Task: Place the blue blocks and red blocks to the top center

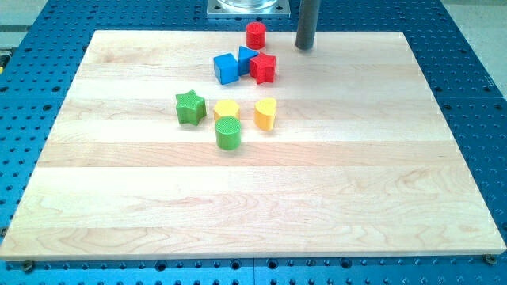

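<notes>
Blocks off the task sat together left of the tabletop's (396,198) middle, nearer the top edge than the bottom: a green star (190,107) at the left, a yellow block (226,110) beside it, a green cylinder (227,133) just below that one and partly covering it, and a yellow heart-like block (266,114) to the right. None of them lay between my tip (305,47) and the red and blue blocks.

The rod was cut off by the view's top edge, so only its lower stretch showed. A metal plate (246,8) at the top edge was cropped as well. The shape of the blue block behind (246,54) was hard to read, half hidden by its neighbours. The arm carried no gripper, only the rod, so there was no grip to tell of.

My tip rested near the top edge, right of centre. The red cylinder (255,36) stood to its left, apart from it. Lower left of the tip were the red star (263,68), the hidden blue block and a blue cube (226,68), pressed close in a row, all clear of the tip.
</notes>
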